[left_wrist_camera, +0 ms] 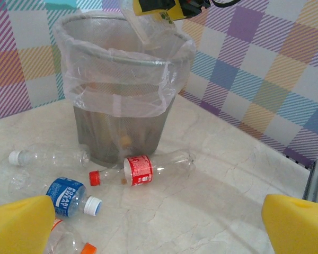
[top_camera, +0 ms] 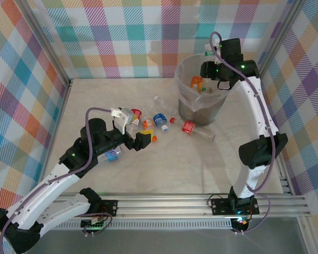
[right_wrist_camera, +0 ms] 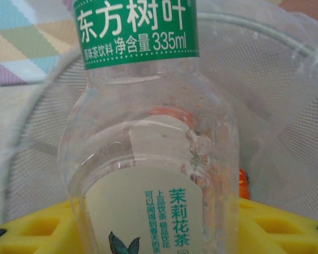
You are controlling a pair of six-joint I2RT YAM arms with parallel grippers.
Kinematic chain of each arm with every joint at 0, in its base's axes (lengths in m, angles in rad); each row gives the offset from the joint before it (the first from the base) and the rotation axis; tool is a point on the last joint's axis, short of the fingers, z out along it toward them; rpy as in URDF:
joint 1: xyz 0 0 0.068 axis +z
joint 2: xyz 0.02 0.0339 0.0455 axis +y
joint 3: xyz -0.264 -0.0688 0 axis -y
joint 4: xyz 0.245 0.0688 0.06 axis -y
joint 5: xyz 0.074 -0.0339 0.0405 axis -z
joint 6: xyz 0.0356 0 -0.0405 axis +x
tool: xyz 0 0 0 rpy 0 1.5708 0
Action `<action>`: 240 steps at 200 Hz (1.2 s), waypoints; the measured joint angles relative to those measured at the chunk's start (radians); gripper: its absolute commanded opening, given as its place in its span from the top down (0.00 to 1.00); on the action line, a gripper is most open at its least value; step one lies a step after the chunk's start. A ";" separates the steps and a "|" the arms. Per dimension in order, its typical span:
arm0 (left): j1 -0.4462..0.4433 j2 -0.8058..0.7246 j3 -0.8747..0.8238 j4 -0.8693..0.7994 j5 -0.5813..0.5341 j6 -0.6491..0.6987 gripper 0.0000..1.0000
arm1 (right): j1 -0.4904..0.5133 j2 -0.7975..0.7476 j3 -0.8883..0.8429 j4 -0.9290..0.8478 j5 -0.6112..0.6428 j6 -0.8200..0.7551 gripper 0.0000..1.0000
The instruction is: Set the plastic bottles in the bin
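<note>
robot lab cell, plaid walls (top_camera: 122, 32), aluminium frame (top_camera: 175, 203)

We see the green-label bottle (right_wrist_camera: 148, 159) cut off at the top and bottom edges, and it hides most of the right pads (right_wrist_camera: 32, 230). Through the bin (left_wrist_camera: 122, 132) wall, the contents blur into vague shapes. The left arm (top_camera: 95, 140) covers part of a blue-label bottle (top_camera: 112, 154).

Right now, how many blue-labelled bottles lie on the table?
2 blue-labelled bottles: one left of the bin, one beside the left arm. Others may be hidden.
</note>
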 measured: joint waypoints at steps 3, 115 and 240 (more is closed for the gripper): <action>0.000 0.002 0.000 0.000 0.000 0.000 0.00 | -0.003 0.007 0.008 -0.010 0.003 0.000 0.42; 0.000 0.027 0.002 -0.024 0.011 0.016 0.00 | -0.029 0.115 0.132 -0.202 0.073 -0.001 0.20; 0.000 0.021 0.003 -0.026 0.019 0.031 0.00 | 0.256 -0.452 -0.537 0.118 -0.062 -0.160 0.18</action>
